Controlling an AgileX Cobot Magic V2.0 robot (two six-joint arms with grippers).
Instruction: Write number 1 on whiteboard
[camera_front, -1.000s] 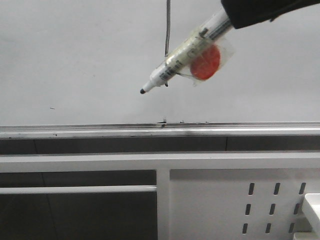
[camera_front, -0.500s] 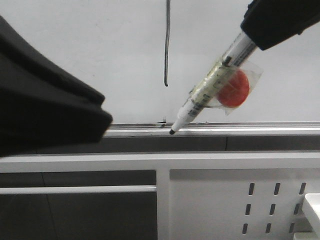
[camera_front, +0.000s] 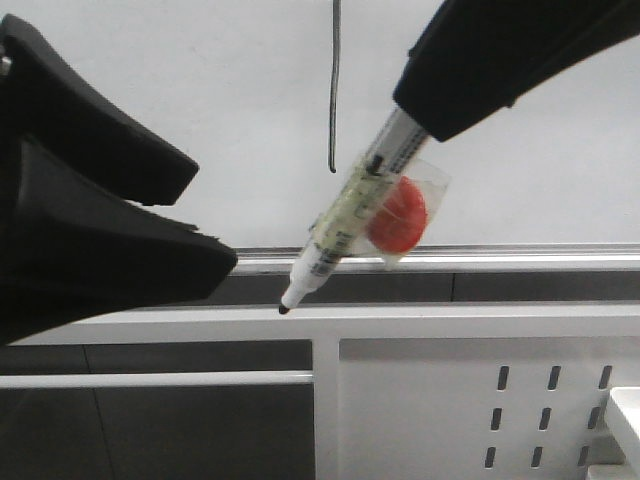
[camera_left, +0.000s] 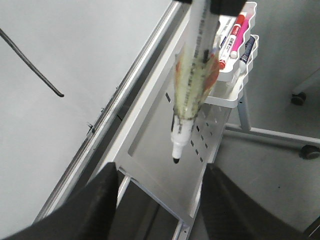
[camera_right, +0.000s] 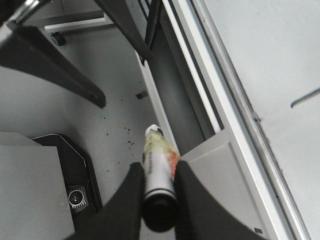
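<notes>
The number 1 (camera_front: 335, 90) is a thin dark vertical stroke on the whiteboard (camera_front: 200, 60). It also shows in the left wrist view (camera_left: 30, 62) and the right wrist view (camera_right: 305, 98). My right gripper (camera_front: 420, 115) is shut on a white marker (camera_front: 345, 220) that has a red disc (camera_front: 398, 215) taped to it. The marker slants down to the left. Its uncapped tip is off the board, below the rail. My left gripper (camera_front: 205, 215) is open and empty, to the left of the marker tip. In the left wrist view (camera_left: 160, 175) the tip hangs between its fingers.
A silver rail (camera_front: 500, 258) runs along the board's lower edge. Below it is a white metal panel with oval slots (camera_front: 450, 400). A white basket (camera_left: 235, 75) holding several markers hangs at the panel's right end. A caster (camera_left: 300, 97) stands on the grey floor.
My right gripper has carried the marker down and left, from in front of the board to below the rail. My left gripper has come into view from the left, toward the marker tip.
</notes>
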